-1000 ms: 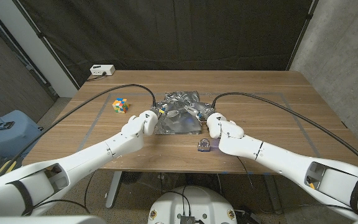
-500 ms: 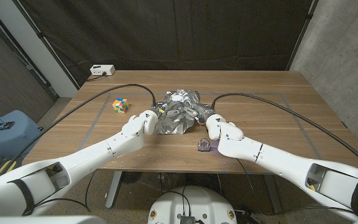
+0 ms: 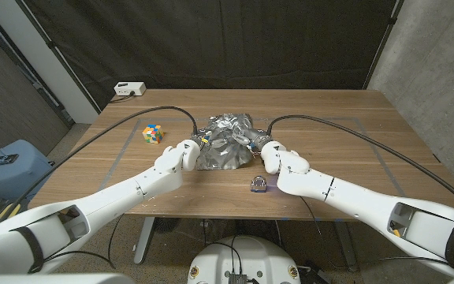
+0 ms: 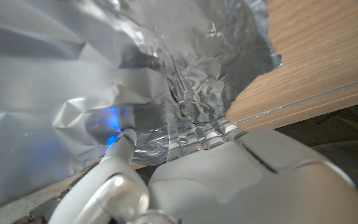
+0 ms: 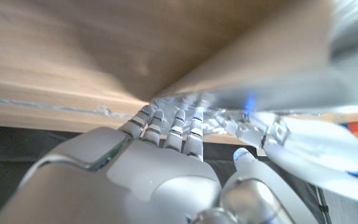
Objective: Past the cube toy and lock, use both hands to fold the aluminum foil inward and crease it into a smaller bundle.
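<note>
The crumpled aluminum foil (image 3: pixel 225 142) lies at the middle of the table, humped up with its sides raised. My left hand (image 3: pixel 184 155) grips its left edge; in the left wrist view the fingers (image 4: pixel 199 138) dig into the foil (image 4: pixel 104 68) with the thumb pressed on it. My right hand (image 3: pixel 272 155) is open at the right edge, and its fingers (image 5: pixel 174 127) reach under the foil (image 5: pixel 303 87) in the right wrist view. The colourful cube toy (image 3: pixel 154 133) sits left of the foil. The small lock (image 3: pixel 258 184) lies near the front edge, beside my right forearm.
A white box (image 3: pixel 129 89) with a cable sits at the table's far left corner. Black cables run from both wrists across the table. A tape outline (image 3: pixel 369 142) marks the work area. A blue bin (image 3: pixel 6 170) stands left of the table.
The foil went from lying nearly flat to bunched and raised, its sides drawn inward. Both hands stayed at its edges; the right hand shifted slightly left.
</note>
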### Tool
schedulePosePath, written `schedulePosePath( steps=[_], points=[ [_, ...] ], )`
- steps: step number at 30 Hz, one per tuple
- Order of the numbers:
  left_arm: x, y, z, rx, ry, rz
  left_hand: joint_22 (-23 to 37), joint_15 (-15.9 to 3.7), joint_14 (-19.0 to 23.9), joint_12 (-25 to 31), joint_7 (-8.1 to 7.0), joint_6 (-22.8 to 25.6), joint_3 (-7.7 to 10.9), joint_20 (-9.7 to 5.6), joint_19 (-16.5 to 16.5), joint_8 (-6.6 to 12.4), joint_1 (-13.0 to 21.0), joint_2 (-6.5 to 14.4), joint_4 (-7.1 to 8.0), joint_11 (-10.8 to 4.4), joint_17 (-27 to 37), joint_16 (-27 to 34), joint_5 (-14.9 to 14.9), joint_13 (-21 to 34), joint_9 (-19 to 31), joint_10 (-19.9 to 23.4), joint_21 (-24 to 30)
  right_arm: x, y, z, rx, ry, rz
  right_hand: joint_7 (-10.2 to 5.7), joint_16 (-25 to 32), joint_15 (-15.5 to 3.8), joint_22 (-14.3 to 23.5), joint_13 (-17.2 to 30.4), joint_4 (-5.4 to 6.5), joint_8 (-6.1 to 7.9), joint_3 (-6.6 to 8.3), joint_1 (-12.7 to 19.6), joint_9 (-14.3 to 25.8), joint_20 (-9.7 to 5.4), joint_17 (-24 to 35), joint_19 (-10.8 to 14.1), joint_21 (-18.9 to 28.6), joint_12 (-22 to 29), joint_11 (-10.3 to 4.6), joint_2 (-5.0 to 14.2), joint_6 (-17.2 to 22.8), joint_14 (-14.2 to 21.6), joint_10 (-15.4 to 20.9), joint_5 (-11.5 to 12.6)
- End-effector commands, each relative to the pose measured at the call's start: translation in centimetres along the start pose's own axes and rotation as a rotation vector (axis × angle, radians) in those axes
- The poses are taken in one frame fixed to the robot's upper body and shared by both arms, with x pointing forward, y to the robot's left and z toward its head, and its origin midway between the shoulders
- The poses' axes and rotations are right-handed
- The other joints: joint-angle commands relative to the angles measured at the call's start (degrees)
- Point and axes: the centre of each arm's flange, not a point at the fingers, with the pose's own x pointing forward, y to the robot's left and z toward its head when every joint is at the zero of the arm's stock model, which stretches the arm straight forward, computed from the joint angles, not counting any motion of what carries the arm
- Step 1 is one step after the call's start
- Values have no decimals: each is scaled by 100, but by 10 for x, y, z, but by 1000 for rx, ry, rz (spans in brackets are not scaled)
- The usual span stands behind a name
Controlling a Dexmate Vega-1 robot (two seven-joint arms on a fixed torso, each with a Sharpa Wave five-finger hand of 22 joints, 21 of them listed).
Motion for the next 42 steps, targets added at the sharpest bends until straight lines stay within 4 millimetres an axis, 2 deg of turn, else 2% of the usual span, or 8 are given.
schedulePosePath(
  steps=[1,4,20,24,30,32,42],
  points=[
    [-2,-5,6,-7,-6,-16,23,16,19,41,61,109,42,26,37,36,60,10,-9,15,9,14,14,16,18,50,22,3,-40,11,-49,-78,-50,-64,-15,78,-4,-1,-49,-7,-2,69,-3,85,-13,16,29,5,-6,125,13,2,-4,-4],
    [-3,-6,8,-9,-5,-18,23,11,20,41,64,108,44,27,36,35,61,10,-11,13,9,13,14,16,18,50,22,3,-44,11,-63,-86,-52,-73,-13,97,-3,-1,-73,-4,-7,87,-3,138,-25,37,32,14,55,95,7,21,1,-10],
    [-9,1,9,-21,-14,-6,23,11,20,39,59,100,54,26,37,32,69,5,-28,19,8,11,15,16,18,43,22,-11,-56,14,-60,-109,-67,-60,-10,99,-2,0,-103,7,2,115,-2,158,-45,45,26,20,47,83,10,51,-16,-16],
    [-10,2,7,-37,-14,-5,23,23,27,45,59,98,56,22,41,32,70,3,-33,30,8,13,15,17,19,56,23,-19,-60,14,-55,-96,-50,-49,-7,93,-1,1,-111,22,8,124,-2,162,-51,54,26,24,95,85,42,69,-15,-17],
    [-9,3,5,-57,-10,5,23,26,34,46,52,93,58,26,47,31,70,0,-37,46,9,15,14,18,19,57,25,-31,-57,15,-29,-68,-12,15,3,109,0,1,-119,28,8,128,-1,155,-59,124,46,35,149,75,56,104,-1,-21],
    [-9,4,5,-63,-11,11,24,24,36,46,55,93,58,28,47,31,69,-1,-38,42,9,15,14,18,19,55,25,-34,-55,14,-11,-61,-8,46,10,106,0,1,-122,33,8,128,0,75,-62,184,63,40,158,73,67,129,2,-22],
    [-15,16,1,-100,-18,38,24,34,40,47,54,90,61,34,52,32,66,-7,-43,42,11,16,12,20,20,54,27,-40,-46,7,-8,-36,-13,83,34,92,0,2,-145,40,21,152,2,32,-75,229,62,68,217,73,89,223,66,-22]
  ],
)
